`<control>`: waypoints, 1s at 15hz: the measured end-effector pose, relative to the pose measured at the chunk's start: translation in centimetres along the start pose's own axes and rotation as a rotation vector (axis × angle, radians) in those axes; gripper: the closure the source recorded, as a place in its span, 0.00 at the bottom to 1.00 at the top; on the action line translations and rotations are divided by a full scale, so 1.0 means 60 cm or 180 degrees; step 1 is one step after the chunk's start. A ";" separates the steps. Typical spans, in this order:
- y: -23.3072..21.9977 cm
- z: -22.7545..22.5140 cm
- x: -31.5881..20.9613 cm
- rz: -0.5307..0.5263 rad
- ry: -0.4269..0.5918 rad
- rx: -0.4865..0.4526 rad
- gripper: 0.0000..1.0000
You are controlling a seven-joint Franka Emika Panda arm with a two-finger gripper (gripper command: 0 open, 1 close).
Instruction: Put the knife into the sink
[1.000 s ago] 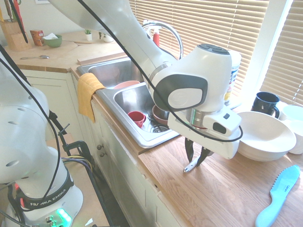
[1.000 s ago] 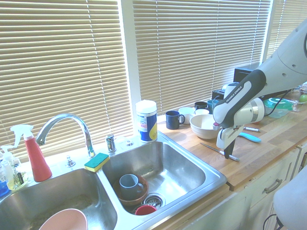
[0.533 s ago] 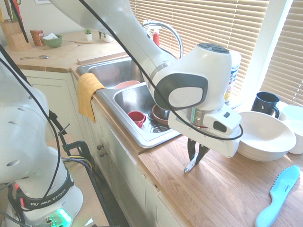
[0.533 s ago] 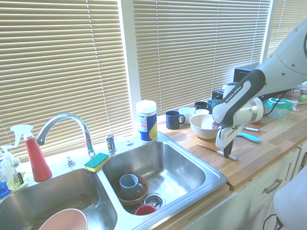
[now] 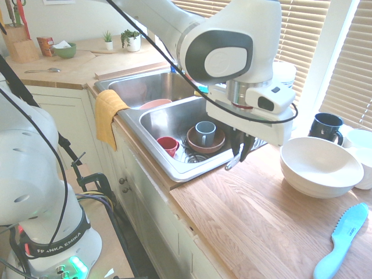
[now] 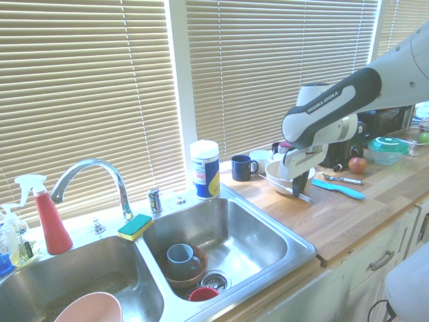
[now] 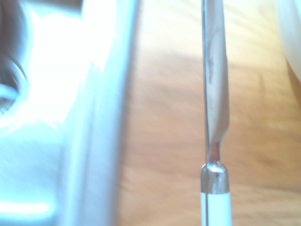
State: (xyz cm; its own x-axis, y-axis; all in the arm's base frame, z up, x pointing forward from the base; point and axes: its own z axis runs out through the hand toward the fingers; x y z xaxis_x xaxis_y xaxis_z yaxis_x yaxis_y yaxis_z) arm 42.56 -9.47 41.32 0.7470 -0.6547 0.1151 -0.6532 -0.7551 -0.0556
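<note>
Since one second ago the arm has lifted off the desk (image 5: 273,232) and swung toward the sink (image 5: 168,119); the tool (image 5: 239,152) was low over the wood then, and now hangs clear above it, just beside the sink's near rim. Tool is clenched on the knife (image 5: 235,159): exterior views show the blade slanting out below the fingers, and the wrist view shows the white handle and silver blade (image 7: 215,103) over bare wood with the steel rim alongside. Judgement: pick-up done, transport under way; knife not yet over the basin, so a further short traverse toward the basin is needed before release. Right basin already holds a grey mug (image 5: 204,132) in a brown bowl (image 5: 216,141), plus a red cup (image 5: 168,145); dropping the knife onto these could make it bounce or chip crockery, so the bare steel floor near the front looks safer. Other items: white bowl (image 5: 317,168) near the tool, dark mug (image 5: 326,127), light-blue serrated knife (image 5: 342,239) well apart, yellow cloth (image 5: 107,113) over the sink edge, and faucet (image 6: 90,174) behind.
</note>
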 end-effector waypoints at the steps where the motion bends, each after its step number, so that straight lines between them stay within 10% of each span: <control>1: -0.035 0.002 -0.018 0.0116 0.0028 -0.0008 1.00; 15: -0.313 0.278 -0.232 0.0393 0.0207 0.0001 1.00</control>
State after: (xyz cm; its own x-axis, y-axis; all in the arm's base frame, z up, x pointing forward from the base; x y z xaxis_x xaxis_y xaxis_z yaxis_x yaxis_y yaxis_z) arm 46.48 13.28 24.24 0.6514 -0.7391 0.1715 -0.7396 -0.6690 -0.0737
